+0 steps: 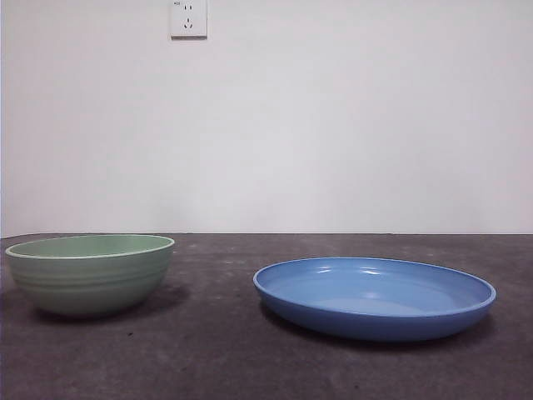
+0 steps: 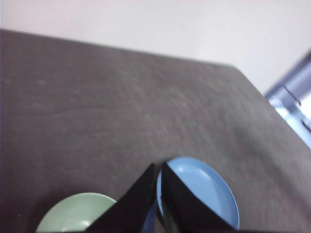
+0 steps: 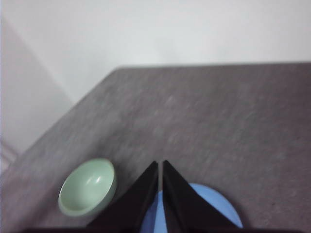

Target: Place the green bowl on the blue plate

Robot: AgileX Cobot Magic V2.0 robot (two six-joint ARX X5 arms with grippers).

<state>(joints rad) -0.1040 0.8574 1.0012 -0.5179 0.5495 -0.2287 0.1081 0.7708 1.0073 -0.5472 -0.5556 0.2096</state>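
The green bowl [image 1: 90,273] stands upright on the dark table at the left of the front view. The blue plate [image 1: 375,297] lies flat to its right, apart from it. Neither gripper shows in the front view. My left gripper [image 2: 160,167] is shut and empty, high above the table, with the bowl [image 2: 75,213] and the plate [image 2: 204,191] far below it. My right gripper [image 3: 160,165] is shut and empty, also high up, above the bowl [image 3: 89,187] and the plate [image 3: 214,206].
The dark table [image 1: 216,350] runs back to a white wall with a socket [image 1: 188,17]. The table's edges show in both wrist views.
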